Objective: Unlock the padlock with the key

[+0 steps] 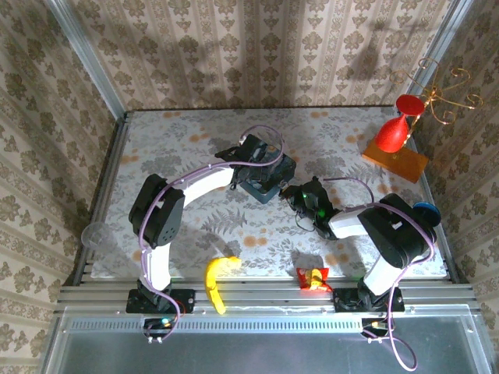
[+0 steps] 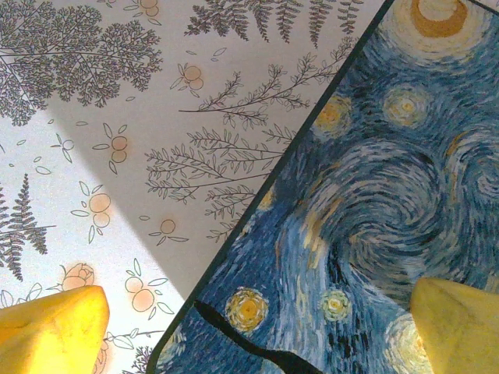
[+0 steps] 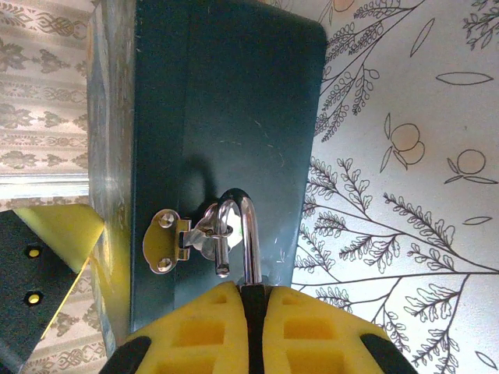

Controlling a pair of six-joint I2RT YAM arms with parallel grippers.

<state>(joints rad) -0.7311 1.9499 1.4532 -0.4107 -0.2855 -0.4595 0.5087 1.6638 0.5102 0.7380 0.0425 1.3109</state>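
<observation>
right gripper (image 3: 251, 294): pads pressed together; clamped on the lower end of the padlock (image 3: 248, 226)
padlock: silvery shackle hooked through the hasp (image 3: 168, 243); short leg seen free; body hidden between the pads
hasp: riveted to the dark side wall of the tin box (image 3: 234, 93)
left gripper (image 2: 253, 315): fingers held wide apart; one over the painted lid, one over the tablecloth (image 2: 93, 156)

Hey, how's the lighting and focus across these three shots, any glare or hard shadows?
Top external: even light, soft arm shadows on the tablecloth. Left wrist: a diagonal shadow edge crosses the cloth beside the sharp tin box; the yellow fingertips look soft. Right wrist: the padlock shackle glints brightly; the right gripper, near the lens, is slightly soft.
</observation>
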